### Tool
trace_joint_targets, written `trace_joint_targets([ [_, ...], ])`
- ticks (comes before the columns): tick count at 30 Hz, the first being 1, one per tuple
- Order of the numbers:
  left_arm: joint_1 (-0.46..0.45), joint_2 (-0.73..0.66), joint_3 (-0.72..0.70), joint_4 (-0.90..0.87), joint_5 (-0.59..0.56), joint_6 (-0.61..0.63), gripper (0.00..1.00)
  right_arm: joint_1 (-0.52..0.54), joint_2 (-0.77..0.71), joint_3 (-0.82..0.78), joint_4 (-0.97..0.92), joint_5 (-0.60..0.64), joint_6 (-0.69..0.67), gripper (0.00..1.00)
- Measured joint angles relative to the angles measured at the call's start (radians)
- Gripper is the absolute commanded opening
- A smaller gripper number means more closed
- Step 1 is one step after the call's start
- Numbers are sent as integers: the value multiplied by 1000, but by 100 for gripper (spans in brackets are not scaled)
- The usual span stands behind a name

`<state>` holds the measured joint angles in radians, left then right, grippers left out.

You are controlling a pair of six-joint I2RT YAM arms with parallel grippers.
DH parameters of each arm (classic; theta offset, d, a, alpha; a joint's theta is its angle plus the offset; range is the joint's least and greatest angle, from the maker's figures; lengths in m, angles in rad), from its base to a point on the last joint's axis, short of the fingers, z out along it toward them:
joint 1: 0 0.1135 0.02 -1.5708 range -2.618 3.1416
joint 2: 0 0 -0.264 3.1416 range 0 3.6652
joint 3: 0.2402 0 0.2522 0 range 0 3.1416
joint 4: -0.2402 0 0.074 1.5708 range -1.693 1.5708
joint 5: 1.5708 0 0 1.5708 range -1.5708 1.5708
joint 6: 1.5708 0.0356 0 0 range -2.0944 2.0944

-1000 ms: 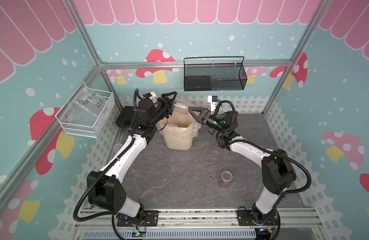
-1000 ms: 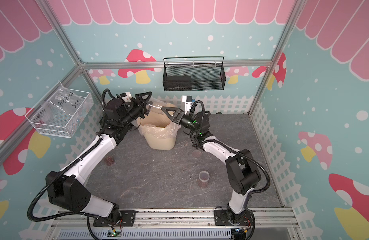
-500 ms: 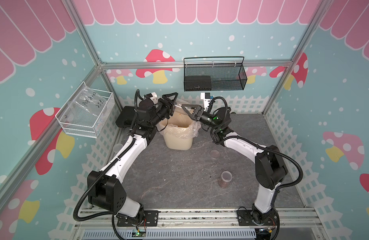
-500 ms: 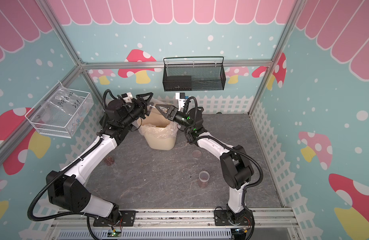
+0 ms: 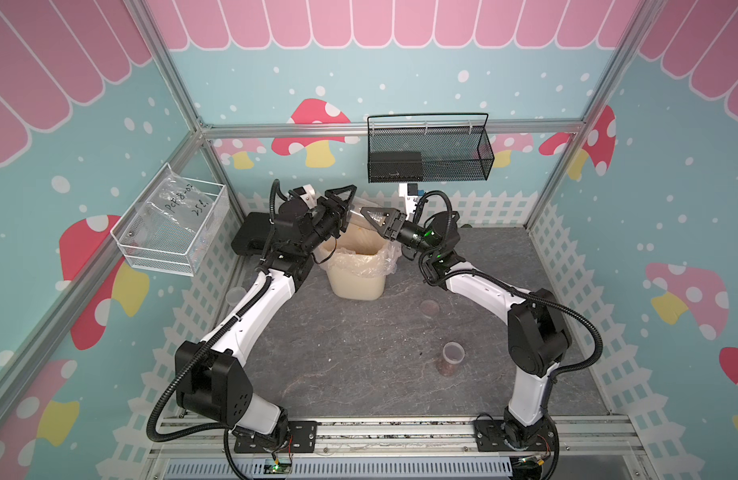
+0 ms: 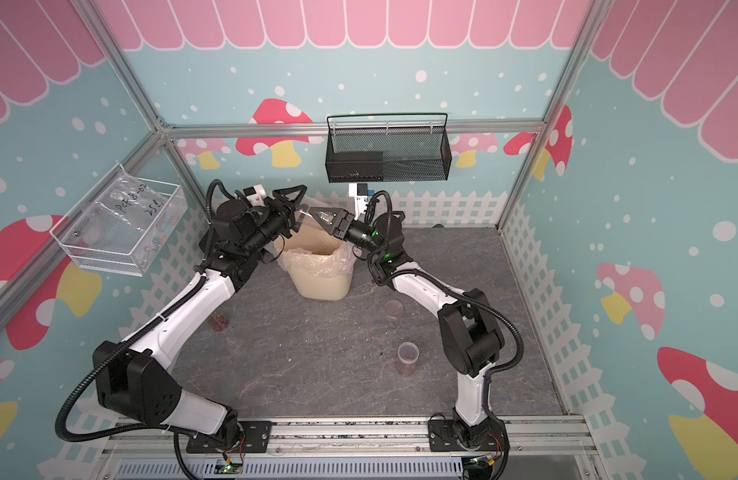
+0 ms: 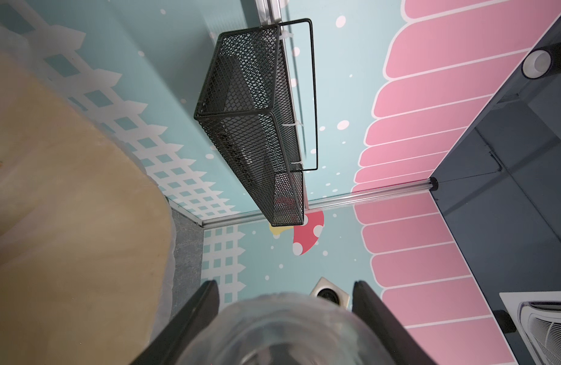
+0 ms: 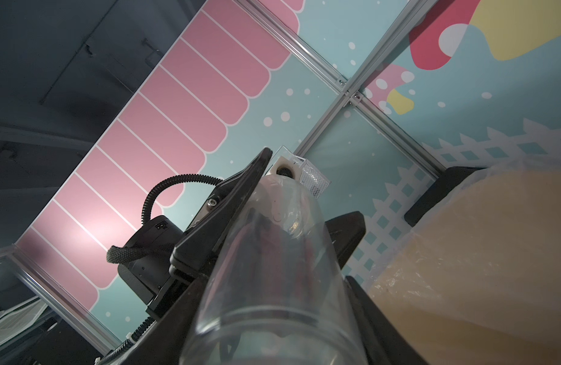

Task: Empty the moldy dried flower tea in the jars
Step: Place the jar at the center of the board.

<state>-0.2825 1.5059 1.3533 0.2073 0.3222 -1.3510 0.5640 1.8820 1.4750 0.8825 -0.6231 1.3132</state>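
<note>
Clear plastic, tipped on its side in the air: that is the held jar (image 7: pixel 288 331), and I have it from both ends over the far rim of the cream waste bin (image 5: pixel 359 286). My left gripper (image 5: pixel 347 208) is clamped on one end, a black finger on each side of its wall in the left wrist view. My right gripper (image 5: pixel 373 216) comes in from the opposite side. In the right wrist view its fingers (image 8: pixel 364 319) lie flush against the jar's near end, so I call that clenched on it too. Is there any tea inside this one? I cannot tell, since the wall shows only a dim reddish tint.

Down on the grey table (image 5: pixel 359 374), well apart from the bin, the standing jar (image 5: pixel 453 357) sits upright near my right arm. The moldy dried flower tea (image 5: pixel 449 369) shows as a reddish-brown layer at its bottom. A flat round lid (image 5: pixel 429 306) lies between that jar and the bin. Over by my left arm, a top view shows the third jar (image 6: pixel 218 321), with brownish bits inside.
</note>
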Motion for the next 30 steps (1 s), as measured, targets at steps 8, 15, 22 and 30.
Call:
trace_joint_targets([
  [8,-2,-11,-13,-6,1,38,87,1,-13,-31,3,6,-38,27],
  [15,-7,-69,-14,-91,-8,161,100,2,-68,-100,-7,27,-92,21],
  [22,-7,-210,4,-281,-84,445,100,1,-232,-163,-164,87,-268,18],
  [30,-16,-388,-17,-496,-160,819,100,1,-470,-178,-510,226,-579,18],
])
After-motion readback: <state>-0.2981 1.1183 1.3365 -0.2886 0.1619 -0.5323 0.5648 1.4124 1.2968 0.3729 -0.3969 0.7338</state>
